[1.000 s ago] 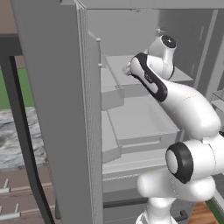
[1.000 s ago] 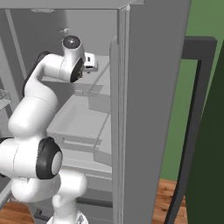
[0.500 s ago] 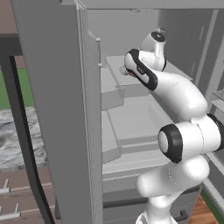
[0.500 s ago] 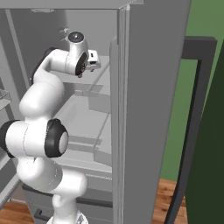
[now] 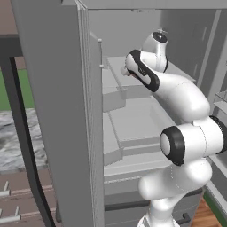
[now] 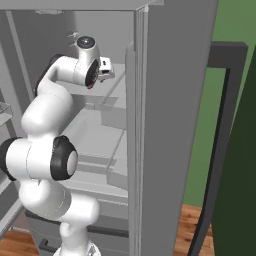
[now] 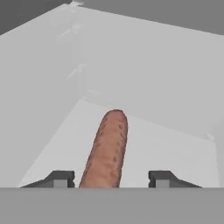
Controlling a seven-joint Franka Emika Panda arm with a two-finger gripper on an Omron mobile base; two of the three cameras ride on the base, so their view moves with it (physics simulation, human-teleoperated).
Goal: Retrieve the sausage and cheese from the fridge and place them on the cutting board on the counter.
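The fridge [image 5: 48, 111] stands open, and my arm reaches into its upper part over a grey shelf [image 5: 133, 119]. In the hand view the sausage [image 7: 107, 148], a reddish-brown link, lies on the pale shelf floor [image 7: 166, 148] and points away from the hand. My gripper [image 7: 110, 179] is open, one dark fingertip on each side of the sausage's near end, apart from it. The white hand [image 6: 104, 70] sits level with the top shelf, close to the door edge. The cheese and the cutting board are out of view.
The fridge's grey door panels [image 6: 170, 125] stand on both sides of the arm and narrow the opening. Shelves and bins [image 5: 113, 97] step down below the hand. The marbled counter [image 5: 13, 137] over brown drawers [image 5: 13, 208] lies to the left. A green wall [image 6: 215, 100] is at the right.
The arm has risen slightly at the elbow, keeping the hand at the top shelf. The base has stayed in place.
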